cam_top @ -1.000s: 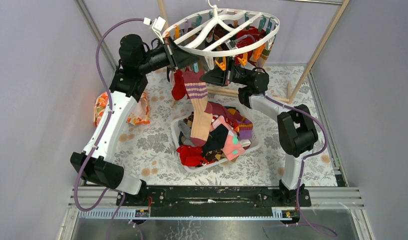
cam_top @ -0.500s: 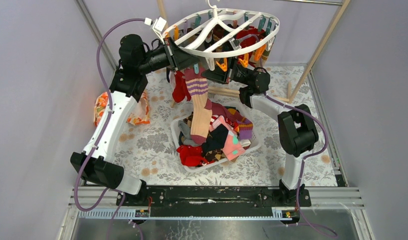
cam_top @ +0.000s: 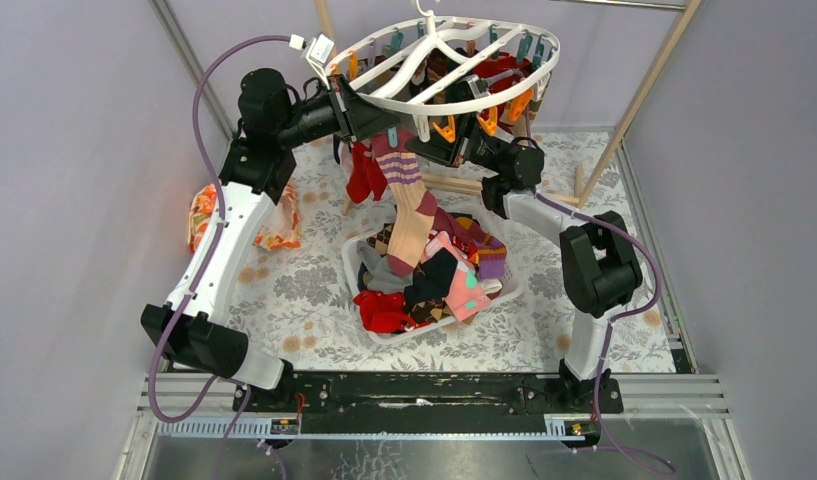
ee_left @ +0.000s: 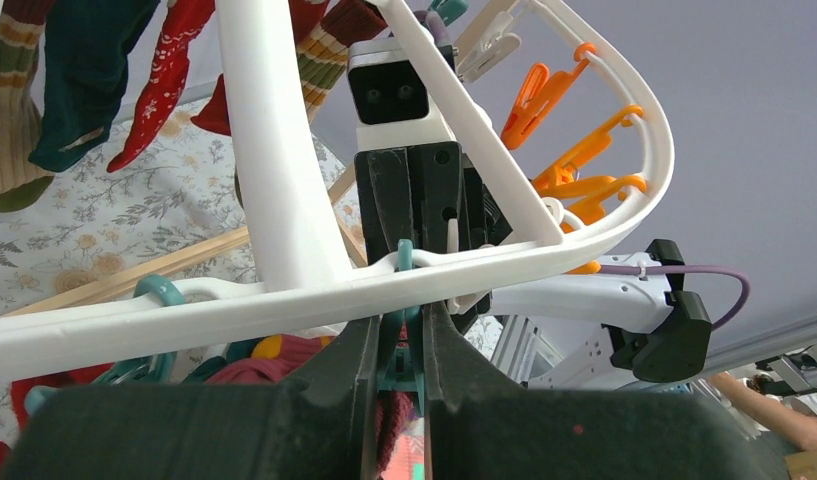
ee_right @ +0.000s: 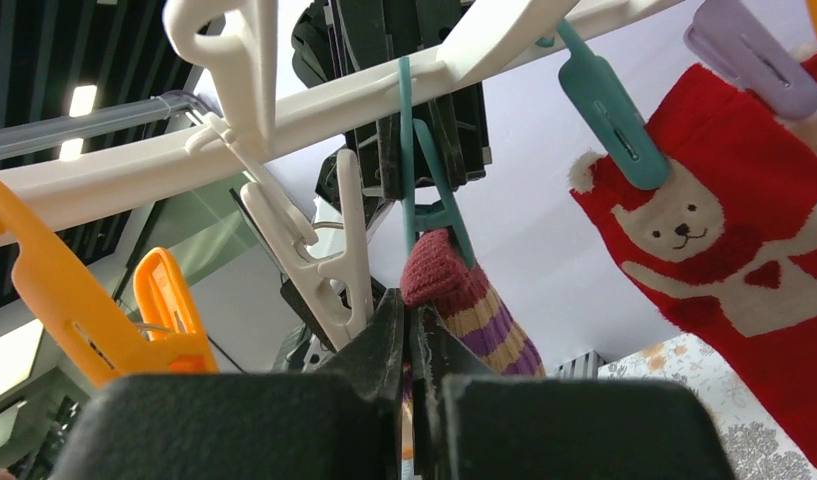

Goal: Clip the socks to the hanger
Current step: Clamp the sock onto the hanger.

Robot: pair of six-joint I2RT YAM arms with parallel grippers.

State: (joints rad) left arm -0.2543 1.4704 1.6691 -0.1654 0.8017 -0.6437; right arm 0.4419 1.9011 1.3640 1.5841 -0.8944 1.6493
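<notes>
**Ana:** Where is the hanger [ee_left: 274,150], please?

**Ben:** It hangs up high, and both grippers are under it. Several socks are already on it. One is a red sock with a white bear [ee_right: 724,250], which hangs under the hanger's rim at a purple clip [ee_right: 754,60].

**Ana:** And the left gripper [ee_left: 402,340]?

**Ben:** It is directly under the near rim of the hanger. Its fingers are closed on a teal clip [ee_right: 441,187] that hangs from this rim. They press the clip from both sides.

**Ana:** What about the right gripper [ee_right: 409,315]?

**Ben:** It is also under the hanger's near rim, just beside the left one and facing it. Its fingers are pressed together on the cuff of a striped sock [cam_top: 412,215]. The cuff stands up from the fingertips, right under the lower end of the teal clip.

**Ana:** Does the clip bite the sock?

**Ben:** I cannot tell. The cuff touches the clip or is very near to it.

**Ana:** Where is the rest of this sock?

**Ben:** It hangs down from the right gripper's fingers. Its lower end comes down over the white basket [cam_top: 348,265], which stands on the table [cam_top: 284,300] below the hanger.

**Ana:** And the other socks [cam_top: 434,285]?

**Ben:** They lie in a mixed heap in this basket: red, pink, black and argyle.
</notes>
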